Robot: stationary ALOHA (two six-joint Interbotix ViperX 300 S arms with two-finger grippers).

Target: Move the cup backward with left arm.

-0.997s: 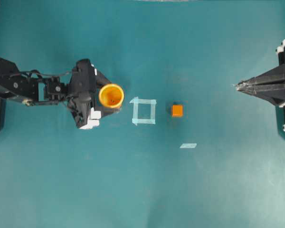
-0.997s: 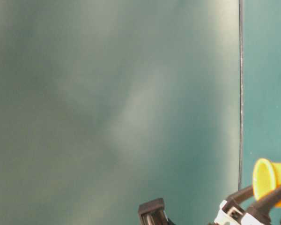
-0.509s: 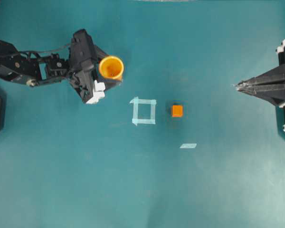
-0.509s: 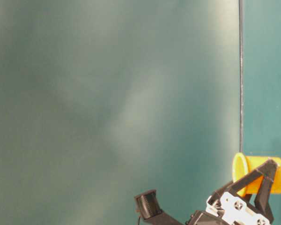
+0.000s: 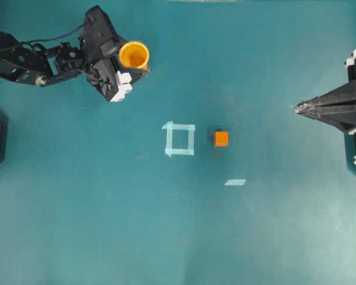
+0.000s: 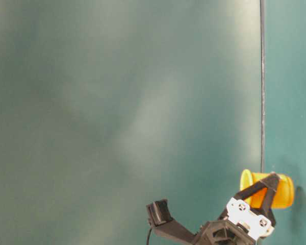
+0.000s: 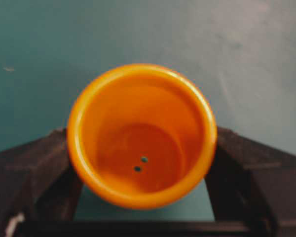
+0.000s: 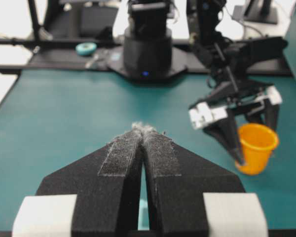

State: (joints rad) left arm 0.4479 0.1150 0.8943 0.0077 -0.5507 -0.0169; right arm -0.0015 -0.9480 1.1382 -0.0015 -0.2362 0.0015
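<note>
The yellow-orange cup (image 5: 133,55) is near the upper left of the overhead view, upright, held between the fingers of my left gripper (image 5: 134,62). In the left wrist view the cup (image 7: 141,134) fills the middle, open end facing the camera, with a black finger on each side. It also shows in the table-level view (image 6: 268,190) and in the right wrist view (image 8: 256,147). My right gripper (image 5: 296,108) is shut and empty at the right edge, far from the cup; its tips (image 8: 142,129) meet.
A small orange cube (image 5: 221,138) sits near the middle. A pale tape square (image 5: 180,139) lies left of it, and a tape strip (image 5: 235,182) lies below right. The table is teal all over.
My left gripper has carried the cup from beside the tape square toward the upper left of the overhead view. The right arm has not moved.
</note>
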